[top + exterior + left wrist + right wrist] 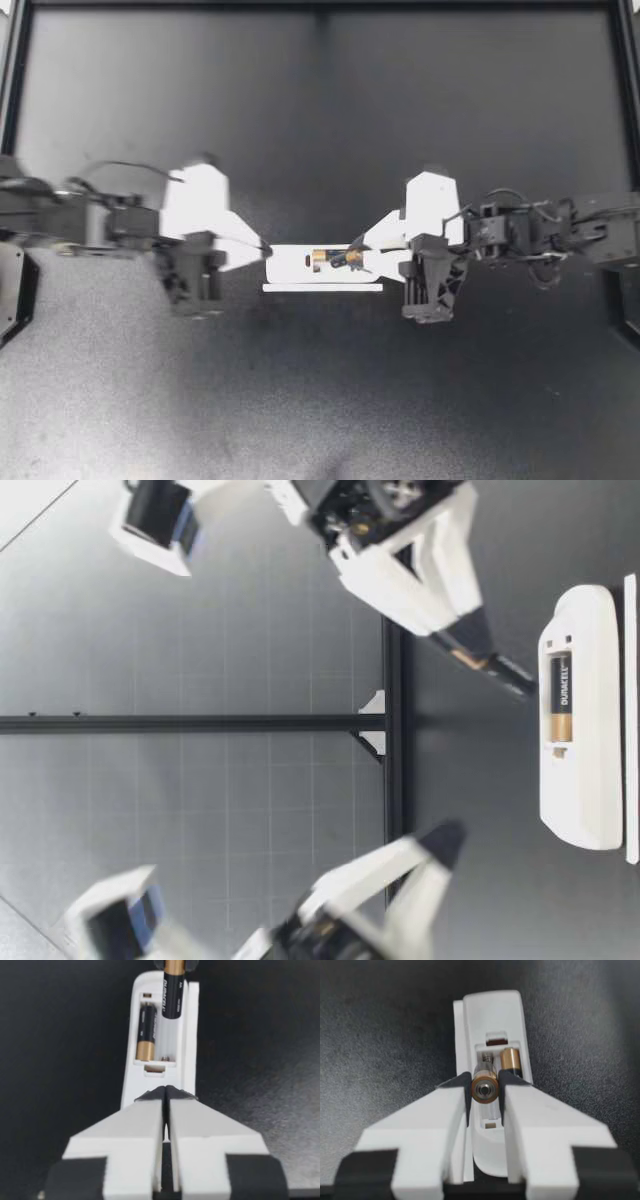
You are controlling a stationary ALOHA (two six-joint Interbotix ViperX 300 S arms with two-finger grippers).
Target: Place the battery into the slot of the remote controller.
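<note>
The white remote controller [290, 262] lies back up, its battery bay open, between my two grippers. One battery [320, 259] lies in one slot of the bay. My right gripper [350, 259] is shut on a second battery [485, 1089], held tilted above the empty slot next to the first battery [510, 1060]. The low view shows this held battery [468, 660] still above the remote [585, 780]. My left gripper [263, 246] is shut with nothing in it, its tips [165, 1094] at the remote's other end.
A thin white strip [322, 288] lies on the dark mat right beside the remote, on the side nearer the table's front. A black frame [320, 5] borders the table at the back and sides.
</note>
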